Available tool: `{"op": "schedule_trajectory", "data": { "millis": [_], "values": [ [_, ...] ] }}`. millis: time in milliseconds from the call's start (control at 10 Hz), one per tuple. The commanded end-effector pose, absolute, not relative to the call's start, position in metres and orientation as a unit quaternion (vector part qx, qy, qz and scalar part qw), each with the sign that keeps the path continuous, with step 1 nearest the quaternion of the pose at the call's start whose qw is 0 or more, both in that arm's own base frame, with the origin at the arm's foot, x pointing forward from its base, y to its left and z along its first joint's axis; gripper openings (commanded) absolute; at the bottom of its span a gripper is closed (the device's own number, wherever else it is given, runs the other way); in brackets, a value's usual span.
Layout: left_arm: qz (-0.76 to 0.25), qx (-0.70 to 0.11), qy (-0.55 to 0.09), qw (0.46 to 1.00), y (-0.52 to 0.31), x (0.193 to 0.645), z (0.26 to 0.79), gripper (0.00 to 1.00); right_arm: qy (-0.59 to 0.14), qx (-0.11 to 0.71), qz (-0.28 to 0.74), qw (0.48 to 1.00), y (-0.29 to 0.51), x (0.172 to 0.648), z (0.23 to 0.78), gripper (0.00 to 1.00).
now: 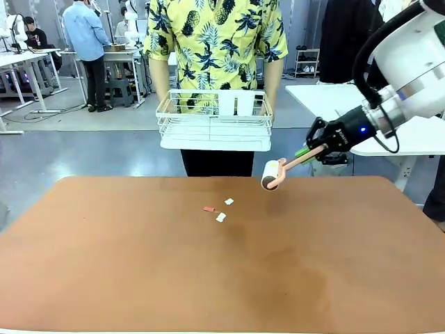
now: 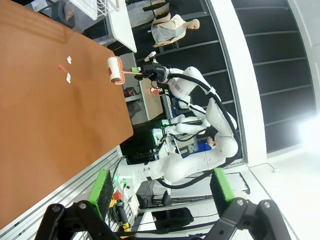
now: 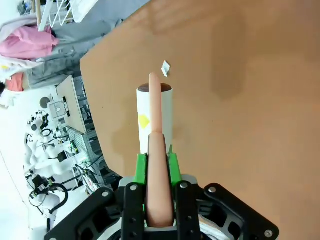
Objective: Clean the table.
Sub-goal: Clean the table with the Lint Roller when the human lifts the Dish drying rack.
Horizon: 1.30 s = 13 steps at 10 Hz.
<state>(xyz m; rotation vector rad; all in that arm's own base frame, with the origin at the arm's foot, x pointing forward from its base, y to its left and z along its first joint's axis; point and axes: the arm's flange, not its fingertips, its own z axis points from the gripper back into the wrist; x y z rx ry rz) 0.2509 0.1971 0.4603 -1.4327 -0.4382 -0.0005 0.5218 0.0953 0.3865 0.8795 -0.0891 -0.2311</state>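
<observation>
The reddish-brown table (image 1: 139, 278) has two white paper scraps (image 1: 229, 202) (image 1: 221, 217) and a small red scrap (image 1: 208, 209) near its far middle. My right gripper (image 1: 314, 149) is shut on the pink handle of a lint roller (image 1: 270, 174), whose white roll hangs just above the table's far edge, right of the scraps. In the right wrist view the handle (image 3: 159, 165) sits between the green pads, the roll (image 3: 155, 117) points ahead, and one scrap (image 3: 165, 68) lies beyond it. My left gripper (image 2: 162, 192) is open, off the table's side, holding nothing.
A person in a yellow patterned shirt stands at the far side holding a white wire rack (image 1: 214, 122) above the table's far edge. White-topped tables (image 1: 334, 97) stand behind on the right. The left wrist view shows the table (image 2: 50, 125) and the roller (image 2: 115, 70) far off.
</observation>
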Motion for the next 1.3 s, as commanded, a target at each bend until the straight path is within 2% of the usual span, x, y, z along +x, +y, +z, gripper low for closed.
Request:
{"op": "schedule_trajectory", "data": {
  "millis": [0,200,300,400,800,1200],
  "values": [
    [-0.005,-0.657,-0.203,0.726,0.199,0.248,0.462,1.00,-0.067,0.436,-0.085,0.893,0.106,0.533,0.373,0.21],
    [-0.005,-0.657,-0.203,0.726,0.199,0.248,0.462,1.00,-0.047,0.447,-0.054,0.891,0.119,0.541,0.353,0.21],
    [-0.005,-0.657,-0.203,0.726,0.199,0.248,0.462,1.00,-0.068,0.427,-0.054,0.900,0.121,0.538,0.352,0.21],
    [-0.005,-0.657,-0.203,0.726,0.199,0.248,0.462,1.00,-0.045,0.432,-0.075,0.898,0.113,0.533,0.359,0.21],
    [-0.005,-0.657,-0.203,0.726,0.199,0.248,0.462,1.00,-0.048,0.429,-0.069,0.899,0.112,0.537,0.353,0.21],
    [-0.005,-0.657,-0.203,0.726,0.199,0.248,0.462,1.00,0.007,0.416,-0.025,0.909,0.135,0.596,0.313,0.21]
  ]
}}
